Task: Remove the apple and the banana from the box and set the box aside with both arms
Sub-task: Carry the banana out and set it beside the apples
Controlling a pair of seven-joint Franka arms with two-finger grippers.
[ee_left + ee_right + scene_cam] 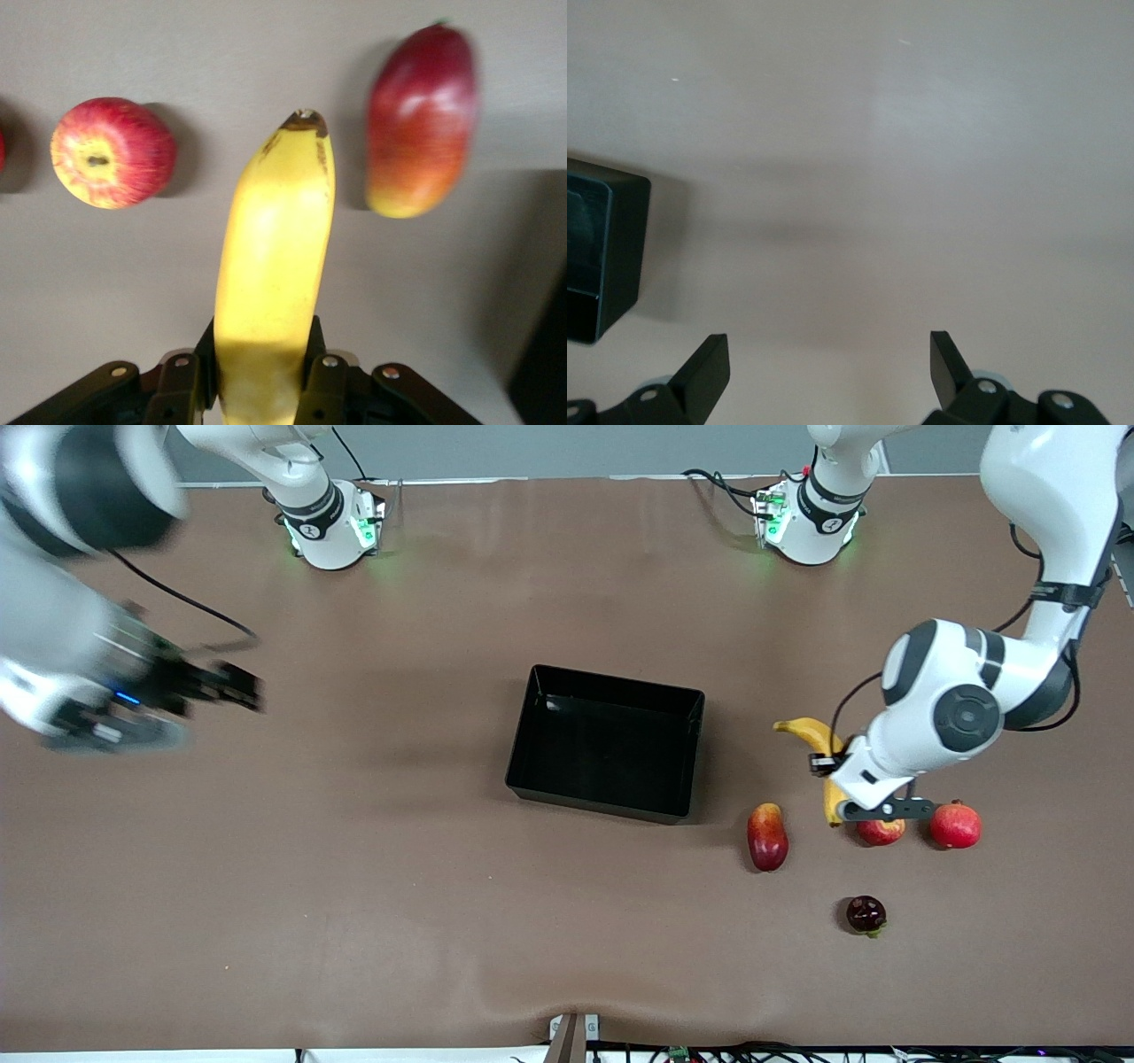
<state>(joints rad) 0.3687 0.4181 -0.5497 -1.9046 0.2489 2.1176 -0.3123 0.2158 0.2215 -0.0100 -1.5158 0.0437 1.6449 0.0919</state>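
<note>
- Left gripper (266,390): fingers clamped on the stem half of the banana (275,266), one finger (323,385) pressing each flank. In the front view this gripper (833,779) sits toward the left arm's end of the table.
- Banana (811,735): long, curved, yellow, with a dark tip pointing away from the left gripper. It is raised off the table.
- Apple (112,152): small, round, red with yellowish streaks, stem dimple facing up. It lies on the table just beside the banana's tip, apart from it; in the front view the apple (881,831) is partly covered by the left gripper's mount.
- Mango-like fruit (421,119): oblong, red fading to yellow, on the table at the banana's other flank, nearer the box; front view (767,836).
- Plain red round fruit (955,825): beside the apple, toward the left arm's end of the table.
- Dark round fruit (866,914): nearer the front camera than the left gripper, well apart from it.
- Box (607,742): shallow, glossy black tray at mid-table, holding nothing, between the two grippers.
- Right gripper (828,367): fingers spread wide, holding nothing, over bare table (921,177), with a corner of the box (602,257) to one side. In the front view it (235,686) hangs over the right arm's end of the table.
- No readable writing or brand marks appear on any object.
</note>
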